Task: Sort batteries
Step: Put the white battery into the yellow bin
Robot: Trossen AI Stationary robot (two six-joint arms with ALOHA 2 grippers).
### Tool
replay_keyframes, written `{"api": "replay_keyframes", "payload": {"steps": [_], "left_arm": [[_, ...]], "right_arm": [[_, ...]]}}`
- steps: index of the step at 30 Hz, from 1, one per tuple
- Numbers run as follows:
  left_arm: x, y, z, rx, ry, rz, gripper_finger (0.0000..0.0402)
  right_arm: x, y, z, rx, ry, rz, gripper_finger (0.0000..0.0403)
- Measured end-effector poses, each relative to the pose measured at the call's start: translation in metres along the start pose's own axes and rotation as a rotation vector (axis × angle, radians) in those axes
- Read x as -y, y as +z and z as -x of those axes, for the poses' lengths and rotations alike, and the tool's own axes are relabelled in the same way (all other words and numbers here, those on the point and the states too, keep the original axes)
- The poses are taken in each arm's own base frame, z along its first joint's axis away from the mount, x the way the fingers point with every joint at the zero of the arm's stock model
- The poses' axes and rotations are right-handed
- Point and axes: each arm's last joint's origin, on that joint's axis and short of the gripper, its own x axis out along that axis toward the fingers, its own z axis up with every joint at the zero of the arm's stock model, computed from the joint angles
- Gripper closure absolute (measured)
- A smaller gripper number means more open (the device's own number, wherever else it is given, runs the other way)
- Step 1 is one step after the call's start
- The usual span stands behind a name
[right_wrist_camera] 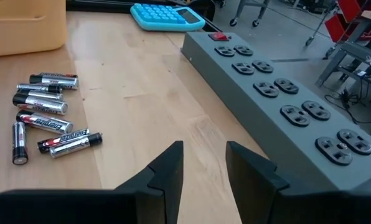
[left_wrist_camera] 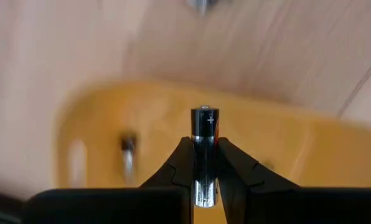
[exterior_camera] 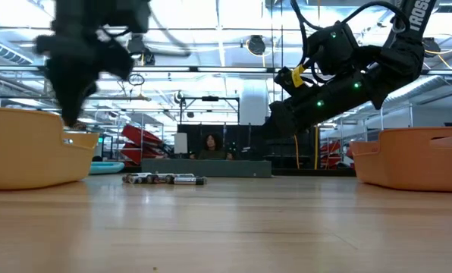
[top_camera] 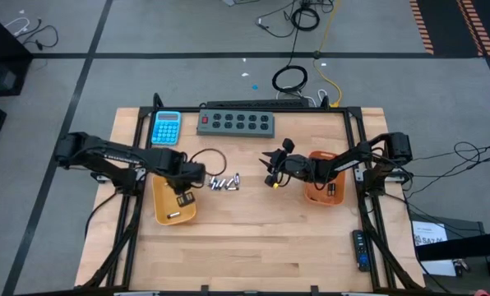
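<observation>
My left gripper (top_camera: 182, 196) hangs over the left orange tray (top_camera: 164, 201), shut on a black-and-silver battery (left_wrist_camera: 205, 124). Another battery (left_wrist_camera: 128, 149) lies on that tray's floor. A loose pile of silvery batteries (top_camera: 224, 182) lies flat on the wooden table between the trays, also visible in the right wrist view (right_wrist_camera: 45, 118) and the low view (exterior_camera: 164, 179). My right gripper (top_camera: 271, 179) is open (right_wrist_camera: 204, 152), raised off the table just right of the pile and left of the right orange tray (top_camera: 321, 196). It touches nothing. My left gripper pinches the battery's body (left_wrist_camera: 204, 165) between its two fingers, which come from above and point down. The battery lies along the fingers, and its black plus end (left_wrist_camera: 205, 115) sticks out past the fingertips. It is lifted clear above the tray floor (left_wrist_camera: 297, 149).
A grey power strip (top_camera: 237, 122) and a blue calculator (top_camera: 166, 127) lie along the table's far edge. A dark cable loop (top_camera: 212, 159) sits just beyond the pile. A remote-like device (top_camera: 359, 249) lies at the right near side. Bare wood spans the near half.
</observation>
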Motion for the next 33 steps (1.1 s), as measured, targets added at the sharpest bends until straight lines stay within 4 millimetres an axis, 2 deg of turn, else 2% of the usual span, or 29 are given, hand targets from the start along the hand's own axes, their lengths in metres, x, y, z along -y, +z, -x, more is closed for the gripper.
{"api": "replay_keyframes", "payload": {"steps": [11,17,22,33], "left_arm": [[-0.014,-0.051,-0.051,-0.013,-0.085,0.180,0.0358],[-0.023,-0.066,-0.071,-0.061,-0.045,0.281,0.0274],[-0.024,-0.065,-0.070,-0.045,-0.017,0.261,0.0233],[-0.014,-0.046,-0.042,0.070,-0.035,0.134,0.0227]], "right_arm": [[0.000,-0.002,0.000,-0.017,0.000,-0.019,0.0291],[0.000,-0.002,0.000,-0.015,0.000,-0.020,0.0291],[0.000,-0.002,0.000,-0.013,-0.002,-0.021,0.0291],[0.000,-0.002,0.000,-0.013,-0.002,-0.021,0.0291]]}}
